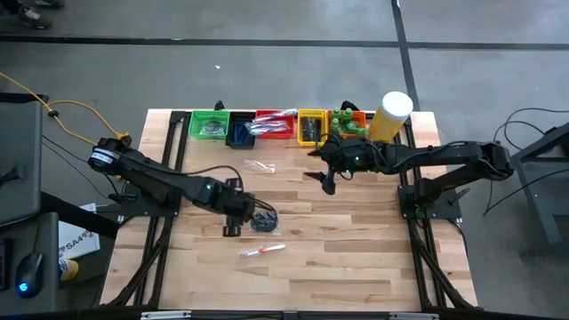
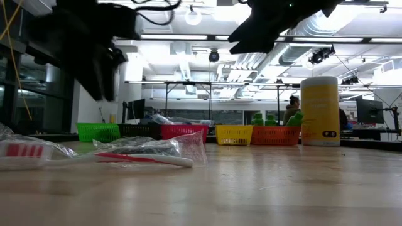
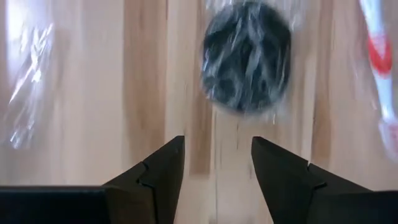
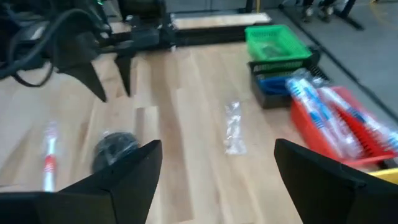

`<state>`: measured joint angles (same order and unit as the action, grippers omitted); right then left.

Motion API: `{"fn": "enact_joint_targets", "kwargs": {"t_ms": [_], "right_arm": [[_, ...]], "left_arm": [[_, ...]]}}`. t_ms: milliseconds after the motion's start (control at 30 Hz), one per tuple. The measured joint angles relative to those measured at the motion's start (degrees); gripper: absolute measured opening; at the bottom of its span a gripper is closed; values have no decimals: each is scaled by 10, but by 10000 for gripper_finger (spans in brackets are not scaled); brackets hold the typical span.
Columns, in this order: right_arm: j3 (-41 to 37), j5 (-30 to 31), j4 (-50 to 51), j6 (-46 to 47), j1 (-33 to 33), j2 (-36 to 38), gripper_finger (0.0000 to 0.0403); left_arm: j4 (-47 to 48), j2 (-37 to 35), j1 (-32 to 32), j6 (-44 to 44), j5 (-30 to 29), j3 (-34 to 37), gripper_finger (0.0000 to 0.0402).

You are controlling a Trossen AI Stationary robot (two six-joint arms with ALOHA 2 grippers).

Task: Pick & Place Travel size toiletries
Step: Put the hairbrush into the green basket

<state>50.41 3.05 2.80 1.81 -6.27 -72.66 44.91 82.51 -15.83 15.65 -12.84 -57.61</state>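
Two dark arms are reaching over the wooden surface (image 1: 356,240) in the high view, one from each side. Toward the left of centre, the left claw (image 1: 233,229) is hovering low with its fingers (image 3: 158,177) parted to a moderate gap and gripping nothing; the wrapped dark round disc (image 1: 263,220) is lying on the wood just right of it, and in the left wrist view that disc (image 3: 247,56) is sitting apart from the fingertips, directly ahead of the gap. Below the disc in the high view, a wrapped red-and-white toothbrush (image 1: 262,251) is lying flat, and above it, near the frame's middle, a clear-wrapped piece (image 1: 260,165) is resting on the boards. Along the upper edge, bins are standing in a row: a green bin (image 1: 210,124), a small black bin holding blue items (image 1: 241,133), a red bin (image 1: 274,124) holding wrapped toothbrushes, a yellow bin (image 1: 312,126) and an orange bin (image 1: 356,118) with little green bottles (image 1: 345,123). Right of centre, the right claw (image 1: 327,174) is hanging above the surface with its fingers (image 4: 127,174) spread wide and empty. At the upper right, a pale-yellow cylinder (image 1: 389,116) with a white lid is standing upright beside the orange bin.
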Motion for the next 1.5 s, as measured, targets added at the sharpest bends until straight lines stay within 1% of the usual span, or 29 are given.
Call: {"fn": "enact_joint_targets", "kwargs": {"t_ms": [33, 100, 167, 233, 300, 367, 533, 700, 767, 900, 1000, 1200, 1367, 1500], "right_arm": [[0, 0, 5, 7, 7, 0, 305], [-1, -1, 5, 19, 25, 0, 305], [-6, -1, -6, 23, 49, -1, 305], [-7, 3, -23, 21, 73, -20, 305], [-8, 30, -32, 20, 95, -42, 305], [-8, 50, -78, 25, 108, -82, 305], [22, 49, -148, 17, 120, -191, 305], [71, 60, -161, -33, 143, -306, 305], [92, 60, -170, -37, 150, -351, 305], [120, 60, -181, -36, 161, -410, 305], [129, 60, -181, -36, 168, -431, 305], [131, 60, -207, -32, 172, -449, 300], [131, 59, -233, -31, 171, -477, 277], [132, 59, -233, -13, 171, -486, 248]], "left_arm": [[-20, 3, -5, 3, -7, 10, 184], [-18, 5, -12, 22, -22, 24, 184], [-38, 13, -11, 48, -32, 25, 184], [-12, 12, -11, 71, -40, 27, 184], [-17, 12, -11, 88, -41, 27, 184], [-5, 12, -11, 99, -41, 27, 184], [8, 12, -11, 120, -40, 27, 184], [8, 12, -11, 127, -39, 27, 184], [13, 12, -11, 129, -39, 26, 184], [19, 12, -11, 135, -38, 26, 184], [13, 12, -11, 135, -38, 26, 184], [15, 12, -11, 142, -38, 26, 184], [16, 12, -11, 142, -38, 26, 184], [15, 12, -11, 142, -38, 26, 184]]}}
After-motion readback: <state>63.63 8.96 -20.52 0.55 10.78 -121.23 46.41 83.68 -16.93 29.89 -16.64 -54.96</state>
